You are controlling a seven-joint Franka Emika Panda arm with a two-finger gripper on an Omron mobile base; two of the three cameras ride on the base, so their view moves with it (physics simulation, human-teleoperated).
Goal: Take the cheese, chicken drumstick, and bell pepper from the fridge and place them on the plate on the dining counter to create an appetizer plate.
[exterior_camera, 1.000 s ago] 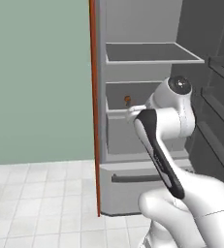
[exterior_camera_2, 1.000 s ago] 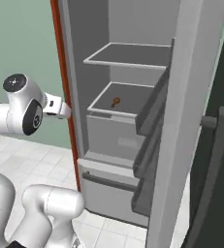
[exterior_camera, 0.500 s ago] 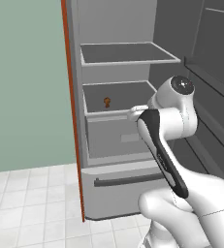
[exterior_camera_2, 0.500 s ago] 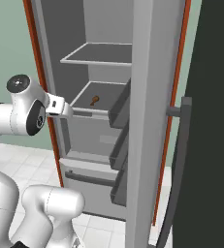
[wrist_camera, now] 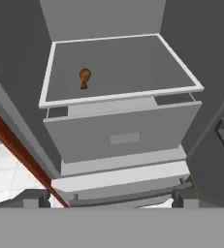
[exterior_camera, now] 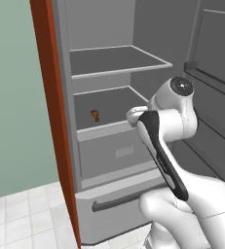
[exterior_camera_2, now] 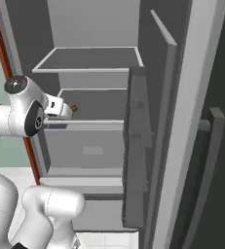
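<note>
— Where's the chicken drumstick (wrist_camera: 85,78)?
— Upper left of the hand view, lying on the lower shelf (wrist_camera: 133,68) of the open fridge (exterior_camera: 109,160), above the drawer (wrist_camera: 125,133).
— And the hand (exterior_camera: 133,115)?
— Mid-frame in the left base view, before that shelf, spread wide, holding nothing.

The fridge (exterior_camera: 109,160) is cut off by the frame edges in all views. The chicken drumstick (wrist_camera: 84,78) is too small for detail; in the right base view the arm partly hides it.
</note>
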